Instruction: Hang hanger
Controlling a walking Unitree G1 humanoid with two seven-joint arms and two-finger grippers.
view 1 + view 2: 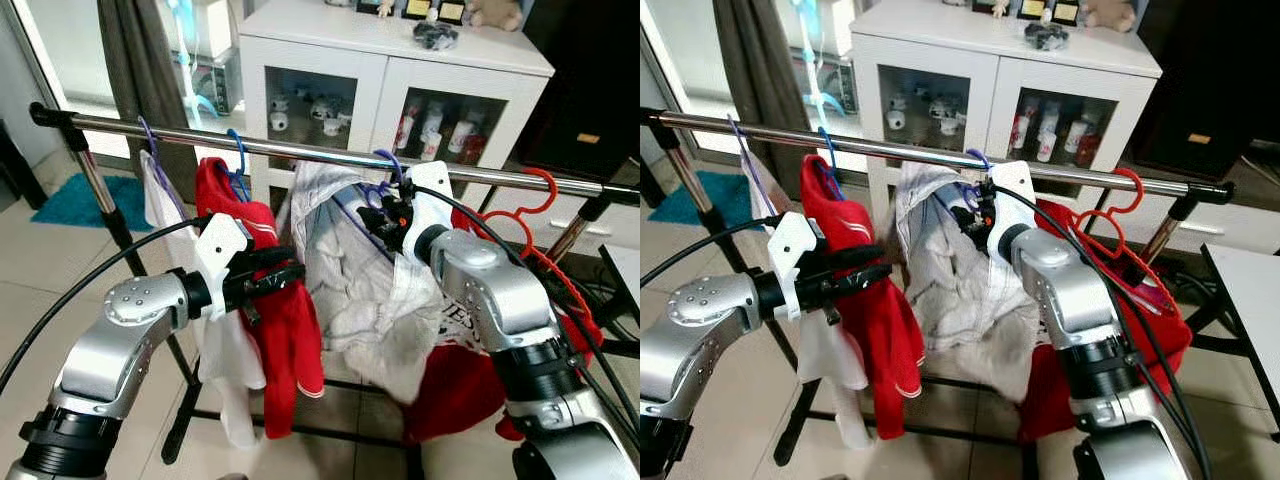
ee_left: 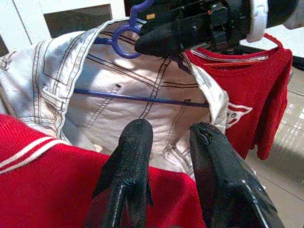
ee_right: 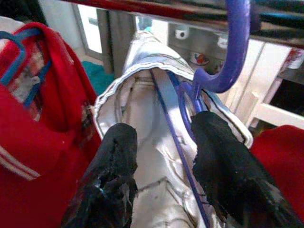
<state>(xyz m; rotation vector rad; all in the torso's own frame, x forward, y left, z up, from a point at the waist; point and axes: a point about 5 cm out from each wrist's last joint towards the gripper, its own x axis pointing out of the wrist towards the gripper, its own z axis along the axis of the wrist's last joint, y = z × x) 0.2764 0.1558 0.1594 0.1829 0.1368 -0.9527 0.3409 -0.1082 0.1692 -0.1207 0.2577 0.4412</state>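
Purple plastic, the hanger (image 3: 223, 61) carries a white garment (image 1: 350, 270) and its hook sits over the rail (image 1: 300, 150), just left of the rail's middle-right stretch. The right claw (image 3: 161, 142) is up at the hanger's neck, under the rail, its two black fingers (image 3: 114, 161) spread apart with the garment's open waist beyond them; one finger lies against the hanger's neck, the other is clear of it, so the claw stands open and grips nothing that can be made out.

Left of the white garment hangs a red top (image 1: 270, 300) on a blue hanger (image 1: 238, 155), and left of that a white shirt (image 1: 160, 195) on a thin purple hanger (image 1: 150, 135). The left claw (image 2: 166, 152) is held out level, near the robot, in front of the red top, pointing right toward the white garment. Its fingers (image 2: 128, 161) are parted by a narrow gap, and nothing is between them.

To the right of the white garment a red shirt (image 1: 470, 370) hangs on a red hanger (image 1: 535, 195), partly behind the right arm.

Behind the rail, farther off, stands a white cabinet (image 1: 390, 70) with glass doors and small things on its shelves. At far left lies a teal mat (image 1: 80, 200) on the tiled floor (image 1: 40, 270).
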